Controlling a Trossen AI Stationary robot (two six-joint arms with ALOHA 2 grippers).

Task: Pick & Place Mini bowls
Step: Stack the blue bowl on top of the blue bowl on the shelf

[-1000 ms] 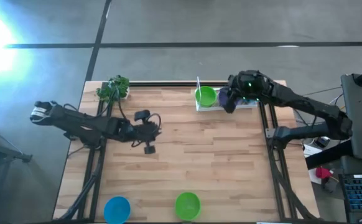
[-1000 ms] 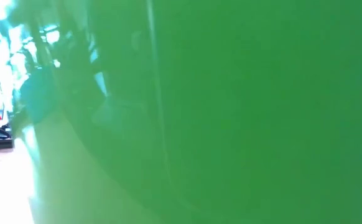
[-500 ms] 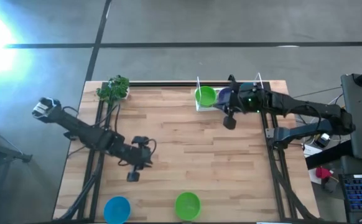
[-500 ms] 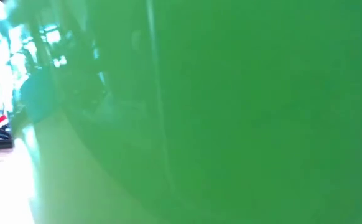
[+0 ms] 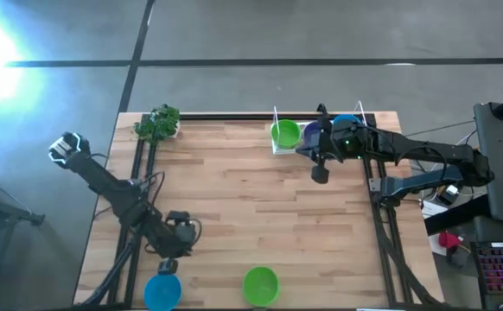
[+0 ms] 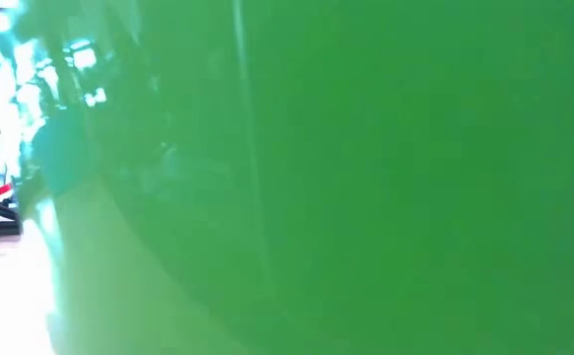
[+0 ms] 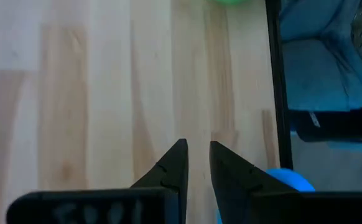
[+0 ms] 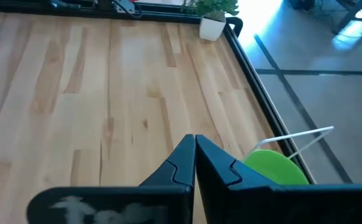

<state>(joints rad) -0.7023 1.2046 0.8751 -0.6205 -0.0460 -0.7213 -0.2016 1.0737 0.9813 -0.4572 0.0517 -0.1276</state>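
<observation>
Bowls sit at both worktop [image 5: 260, 216] edges from above: a blue bowl [image 5: 162, 291] and a green bowl [image 5: 261, 284] at the near edge, another green bowl [image 5: 285, 134] in a white rack [image 5: 276, 149] at the far edge. The left claw [image 5: 170, 263] hovers just beside the blue one; the right claw [image 5: 320, 172] hangs by the rack. The low camera shows mostly green. Left wrist camera: fingers narrowly parted, empty, the blue bowl beside them. Right wrist camera: fingers closed, empty. Each bowl looks light, stiff and slick; its rim seems the best place to grip.
</observation>
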